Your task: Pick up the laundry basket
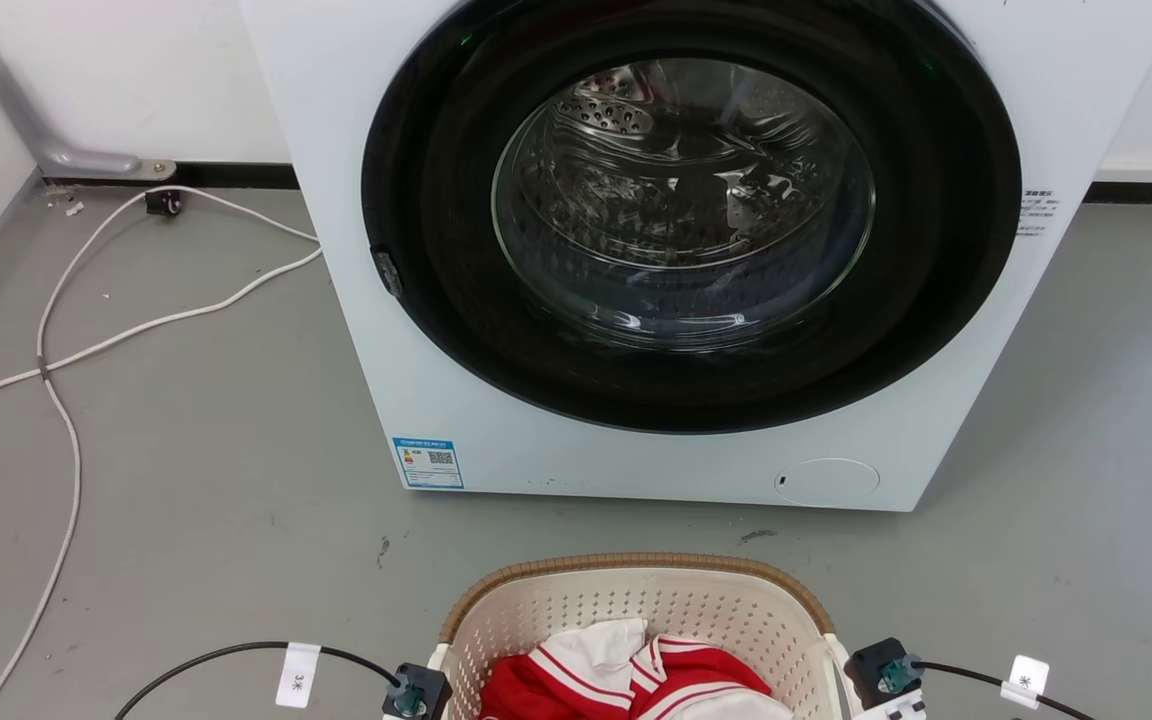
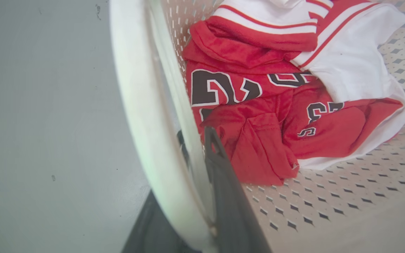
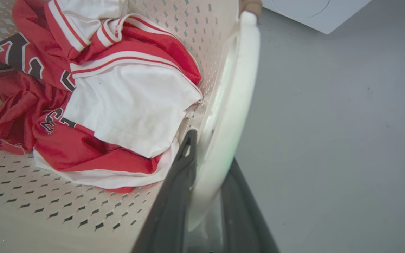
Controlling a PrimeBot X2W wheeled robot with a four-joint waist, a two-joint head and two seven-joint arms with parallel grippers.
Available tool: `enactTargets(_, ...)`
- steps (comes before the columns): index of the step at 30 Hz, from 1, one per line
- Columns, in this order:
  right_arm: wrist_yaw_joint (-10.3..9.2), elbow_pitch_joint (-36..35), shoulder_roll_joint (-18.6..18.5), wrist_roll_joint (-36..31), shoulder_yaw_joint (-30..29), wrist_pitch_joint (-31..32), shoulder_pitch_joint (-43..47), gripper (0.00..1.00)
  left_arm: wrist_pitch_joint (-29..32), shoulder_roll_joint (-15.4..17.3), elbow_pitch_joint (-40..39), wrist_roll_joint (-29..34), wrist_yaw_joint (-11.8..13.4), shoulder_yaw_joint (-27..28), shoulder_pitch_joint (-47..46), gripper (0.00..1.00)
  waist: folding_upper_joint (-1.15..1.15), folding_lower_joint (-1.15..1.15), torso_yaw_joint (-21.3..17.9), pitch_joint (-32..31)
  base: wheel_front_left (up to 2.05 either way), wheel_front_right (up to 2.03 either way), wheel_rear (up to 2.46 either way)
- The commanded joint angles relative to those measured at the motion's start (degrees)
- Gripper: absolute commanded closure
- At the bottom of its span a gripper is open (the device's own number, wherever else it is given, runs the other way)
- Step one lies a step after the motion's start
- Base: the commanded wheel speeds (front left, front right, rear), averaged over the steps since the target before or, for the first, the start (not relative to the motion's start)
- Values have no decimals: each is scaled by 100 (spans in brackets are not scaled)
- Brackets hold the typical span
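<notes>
Dark fingers of the left gripper (image 2: 195, 137) rise close to the left wrist camera and straddle the left handle (image 2: 142, 116) of the laundry basket (image 1: 636, 600). One finger lies inside against the perforated wall and the other outside under the white handle, so the gripper is clamped on the basket. On the opposite side the right gripper (image 3: 209, 151) grasps the right handle (image 3: 237, 98) the same way, with its inner finger beside the wall and its outer finger over the grey floor (image 3: 329, 140). From the head camera the basket sits at the bottom centre, between the two wrists, with its brown woven-look rim (image 1: 636, 562) curving along the far side. It lies just in front of the washing machine (image 1: 456, 380) but apart from it, with a strip of floor between them. Crumpled red and white jerseys (image 2: 258, 105) with dark numbers lie in the basket, between the right handle and the left. The machine's round dark door (image 1: 456, 300) faces the robot, and the metal drum shows through its glass. White cables (image 1: 66, 350) trail over the floor to the machine's left. Whether the basket rests on the floor or is raised cannot be told.
</notes>
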Motion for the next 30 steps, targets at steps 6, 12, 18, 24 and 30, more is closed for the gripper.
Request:
enactTargets(6,-5,-27,7,16,38,-10,7,100,-48,-58,-39,-61,-84,-127,-102,100,0,0,-18,7,0,0,0)
enactTargets(12,-5,-27,0,24,33,-3,8,100,-66,-56,-31,-137,-84,-197,-110,100,0,0,-17,7,0,0,0)
enactTargets(18,-5,-27,0,30,40,0,24,100,-79,-48,-24,-197,-84,-246,-107,100,0,0,-21,5,0,0,0)
enactTargets(24,-5,-27,4,44,55,3,49,100,-87,-47,-13,-277,-84,-297,-87,100,0,0,-37,0,0,0,0)
enactTargets(30,-5,-27,2,41,58,1,54,100,-90,-52,-5,-322,-84,-365,-102,100,0,0,-40,-3,0,0,0)
